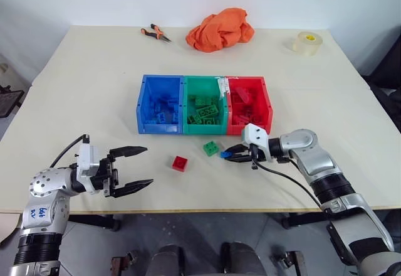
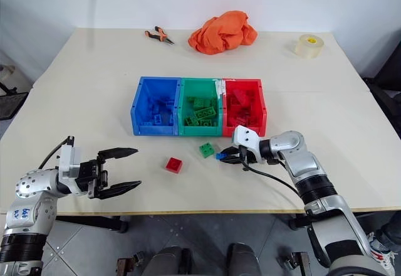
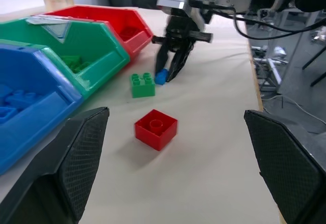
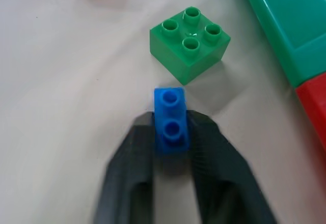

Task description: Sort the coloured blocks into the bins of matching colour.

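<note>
Three loose blocks are seen on the table in front of the joined bins: a small blue block, a green block just beside it, and a red block a little further toward the robot's left. The blue block is pinched between the closed fingers of the right gripper, down at the tabletop; in the right wrist view only its rear half is covered by the pads, the front half projecting toward the green block. The left gripper is held spread wide and empty, near the table edge, apart from the red block.

The blue bin, green bin and red bin are each seen to hold blocks of their own colour.

A slip is judged the main risk: with so shallow a hold, the blue block could be twisted or squeezed out as it is lifted. The green block might also be nudged by the projecting end. Since the blue bin lies farthest from this gripper, an early release over the red or green bin would mean a wrong sort
</note>
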`<control>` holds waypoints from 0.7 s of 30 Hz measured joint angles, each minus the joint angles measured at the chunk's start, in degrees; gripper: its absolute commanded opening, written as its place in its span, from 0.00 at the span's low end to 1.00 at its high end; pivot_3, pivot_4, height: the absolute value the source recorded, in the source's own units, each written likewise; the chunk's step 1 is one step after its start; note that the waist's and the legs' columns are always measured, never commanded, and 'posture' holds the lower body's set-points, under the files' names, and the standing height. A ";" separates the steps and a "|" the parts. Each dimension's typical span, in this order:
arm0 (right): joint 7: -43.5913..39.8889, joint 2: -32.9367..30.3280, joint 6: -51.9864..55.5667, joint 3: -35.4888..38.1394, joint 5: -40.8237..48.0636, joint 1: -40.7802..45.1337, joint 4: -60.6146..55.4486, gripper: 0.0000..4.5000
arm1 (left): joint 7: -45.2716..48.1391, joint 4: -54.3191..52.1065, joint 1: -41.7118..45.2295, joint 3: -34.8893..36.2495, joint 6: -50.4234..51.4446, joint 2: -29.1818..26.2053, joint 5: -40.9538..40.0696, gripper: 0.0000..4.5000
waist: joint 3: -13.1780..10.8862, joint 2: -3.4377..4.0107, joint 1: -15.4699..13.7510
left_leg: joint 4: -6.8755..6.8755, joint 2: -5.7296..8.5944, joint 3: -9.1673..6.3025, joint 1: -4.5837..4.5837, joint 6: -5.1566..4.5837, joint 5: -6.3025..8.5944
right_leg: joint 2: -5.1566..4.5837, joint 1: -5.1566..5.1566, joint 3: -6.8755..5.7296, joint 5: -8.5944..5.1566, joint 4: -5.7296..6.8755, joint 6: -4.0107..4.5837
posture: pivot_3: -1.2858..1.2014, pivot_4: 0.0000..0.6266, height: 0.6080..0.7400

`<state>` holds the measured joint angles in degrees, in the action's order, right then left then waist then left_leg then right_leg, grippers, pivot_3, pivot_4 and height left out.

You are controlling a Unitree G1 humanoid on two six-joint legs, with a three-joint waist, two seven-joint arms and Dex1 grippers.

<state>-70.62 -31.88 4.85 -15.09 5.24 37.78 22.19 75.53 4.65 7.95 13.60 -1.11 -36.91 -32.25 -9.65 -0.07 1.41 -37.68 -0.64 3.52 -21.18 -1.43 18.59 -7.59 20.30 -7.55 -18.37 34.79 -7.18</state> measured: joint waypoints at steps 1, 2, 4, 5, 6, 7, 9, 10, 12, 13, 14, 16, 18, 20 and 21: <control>0.05 -0.71 0.96 0.35 0.16 -0.57 -1.59 0.10 | -0.02 0.03 -0.04 0.05 0.00 0.00 -0.05 1.00 | 0.00 0.01 -0.03 | 0.00 0.00 -0.03 -0.01 0.00 0.00 | -0.01 0.00 0.01 0.00 0.00 0.00 | 0.52 0.24 1.00; 0.06 -1.44 2.16 1.05 0.61 -1.05 -3.40 0.10 | -0.04 0.04 -0.13 0.12 0.00 0.00 -0.14 1.00 | 0.00 0.00 -0.02 | 0.00 0.01 -0.03 -0.02 0.00 0.00 | -0.01 0.00 0.01 0.00 -0.01 0.00 | 0.52 0.24 1.00; 0.13 -2.13 4.54 2.43 1.81 -1.27 -6.93 0.10 | -0.05 0.04 -0.32 0.26 0.00 0.00 -0.31 1.00 | 0.00 0.00 0.06 | 0.02 -0.01 -0.01 -0.01 0.00 0.00 | 0.01 0.00 -0.01 0.00 -0.02 0.00 | 0.52 0.24 1.00; 0.22 -2.15 5.92 3.01 2.69 -1.25 -8.62 0.10 | -0.04 0.04 -0.32 0.39 0.00 0.00 -0.31 1.00 | 0.00 0.00 0.07 | 0.03 -0.03 -0.02 -0.01 0.00 0.01 | 0.02 0.01 -0.01 0.00 -0.02 0.00 | 0.52 0.24 1.00; 0.33 -2.12 7.50 3.49 3.67 -0.93 -10.49 0.10 | -0.03 0.06 -0.31 0.65 -0.02 -0.01 -0.31 1.00 | -0.01 0.01 0.11 | 0.04 -0.04 -0.02 0.00 0.01 0.01 | 0.03 0.02 -0.01 0.00 -0.02 0.00 | 0.52 0.24 1.00; 0.63 -1.78 9.20 4.14 4.73 -0.13 -11.87 0.10 | -0.05 0.11 -0.28 0.97 -0.05 -0.03 -0.31 1.00 | -0.01 0.01 0.22 | 0.05 -0.05 0.03 0.00 0.01 0.01 | 0.03 0.04 -0.01 0.00 -0.02 0.00 | 0.52 0.24 1.00; 1.80 -0.54 12.05 4.83 6.05 2.95 -13.37 0.10 | -0.18 0.23 0.11 1.24 -0.08 -0.14 -0.32 1.00 | -0.01 0.02 0.33 | 0.07 -0.07 0.08 0.01 0.01 0.01 | 0.04 0.08 -0.01 0.00 -0.01 0.00 | 0.52 0.24 1.00; 2.64 0.67 12.95 5.04 6.44 4.77 -13.62 0.10 | -0.30 0.26 0.31 1.40 -0.10 -0.16 -0.33 1.00 | -0.01 0.02 0.32 | 0.07 -0.08 0.06 0.02 0.02 0.01 | 0.04 0.10 -0.02 0.00 0.03 0.00 | 0.52 0.24 1.00; 4.83 4.30 13.29 5.12 6.65 8.31 -12.83 0.10 | -0.38 0.40 0.52 1.78 -0.13 -0.20 -0.35 1.00 | -0.01 0.02 0.34 | 0.07 -0.07 0.07 0.03 0.02 0.01 | 0.04 0.14 -0.01 0.00 0.14 0.00 | 0.52 0.24 1.00; 6.29 6.82 13.29 5.01 6.60 10.15 -11.68 0.10 | -0.40 0.51 0.66 1.89 -0.14 -0.21 -0.36 1.00 | -0.01 0.02 0.38 | 0.07 -0.07 0.07 0.02 0.02 0.01 | 0.04 0.16 -0.01 0.00 0.17 0.00 | 0.52 0.24 1.00; 7.69 9.32 13.08 4.51 6.46 11.90 -10.25 0.10 | -0.40 0.56 0.85 1.93 -0.18 -0.21 -0.37 1.00 | -0.01 0.02 0.36 | 0.07 -0.05 0.05 0.02 0.03 0.01 | 0.04 0.17 -0.02 0.00 0.21 0.00 | 0.52 0.24 1.00; 10.59 13.80 12.25 3.68 5.24 15.28 -5.53 0.10 | -0.45 0.67 1.07 2.07 -0.23 -0.21 -0.39 1.00 | -0.01 0.02 0.39 | 0.06 -0.03 0.04 0.01 0.02 0.01 | 0.04 0.21 -0.01 0.00 0.29 0.00 | 0.52 0.24 1.00; 14.10 18.16 10.02 2.85 3.18 19.04 1.91 0.10 | -0.60 0.85 1.07 2.24 -0.29 -0.22 -0.39 1.00 | -0.01 0.01 0.29 | 0.04 0.03 -0.03 0.01 0.02 0.01 | 0.03 0.20 -0.01 0.00 0.34 0.00 | 0.52 0.24 1.00; 16.31 21.49 7.39 2.25 1.85 21.75 7.40 0.10 | -0.91 0.84 1.11 2.17 -0.33 -0.15 -0.38 1.00 | 0.00 0.01 0.28 | 0.04 0.04 -0.10 -0.02 0.02 0.01 | 0.03 0.20 0.00 0.00 0.35 0.00 | 0.52 0.24 1.00; 17.27 23.04 5.74 2.05 1.25 23.14 10.48 0.10 | -1.00 0.87 1.10 2.20 -0.36 -0.11 -0.38 1.00 | 0.00 0.00 0.34 | 0.05 0.04 -0.12 -0.01 0.02 0.01 | 0.04 0.20 0.01 0.00 0.38 0.00 | 0.52 0.24 1.00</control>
<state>-53.34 -8.84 10.59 -13.04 6.48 60.93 32.67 74.53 5.53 9.05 15.79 -1.47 -37.02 -32.63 -9.65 -0.07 1.75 -37.63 -0.60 3.40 -21.19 -1.41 18.60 -7.55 20.50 -7.53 -18.37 35.18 -7.17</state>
